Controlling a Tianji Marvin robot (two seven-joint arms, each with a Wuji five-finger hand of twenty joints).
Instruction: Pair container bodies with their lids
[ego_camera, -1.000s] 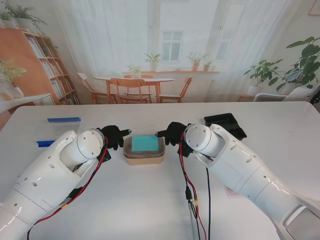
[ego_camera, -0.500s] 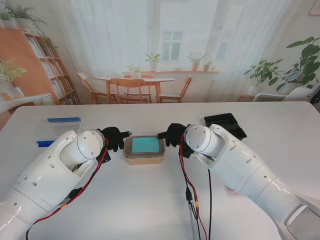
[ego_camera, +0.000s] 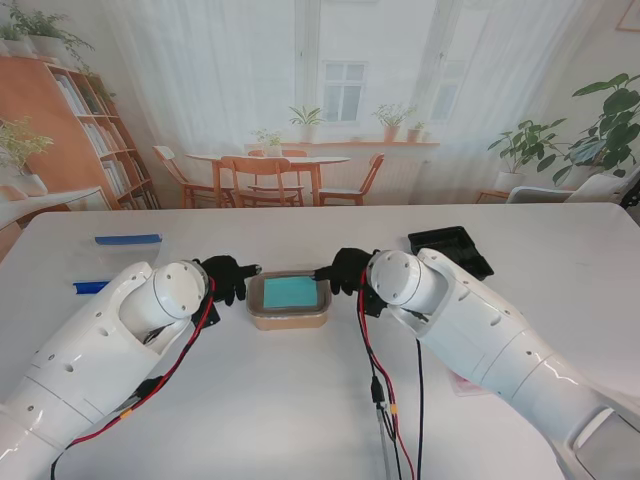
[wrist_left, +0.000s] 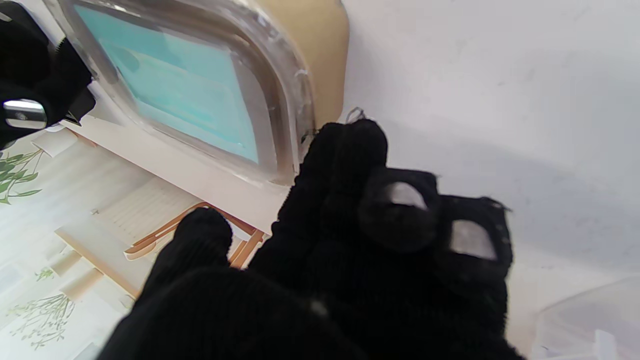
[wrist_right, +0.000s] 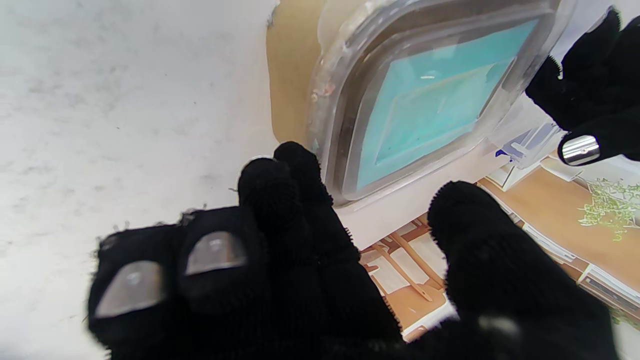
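Two black-gloved hands flank one tan container (ego_camera: 289, 316) that sits on the white surface (ego_camera: 300, 420), roughly at its middle; a clear lid (ego_camera: 289, 293) rests on the container, and a turquoise rectangle shows through it. The left hand (ego_camera: 230, 275) is just to the left of the container, the right hand (ego_camera: 347, 269) just to its right; both are at the height of the lid's rim.

From the left wrist view, the left hand's fingers (wrist_left: 345, 165) are bunched narrow, the longest reaching to the lid's edge (wrist_left: 295, 125), the thumb held a little apart from them; whether the tip presses the rim or only comes close, I cannot tell. From the right wrist view, the right hand's fingers (wrist_right: 295, 170) likewise come up against the lid's rim (wrist_right: 325, 115), with the thumb spread to one side; neither hand wraps around the container, and no grasp is visible.

Farther from me than the container and to its right lies a black tray (ego_camera: 450, 246) on the surface; to the container's left, well apart, lies a clear box with blue strips along its far and near edges, the near one partly hidden by the left arm.
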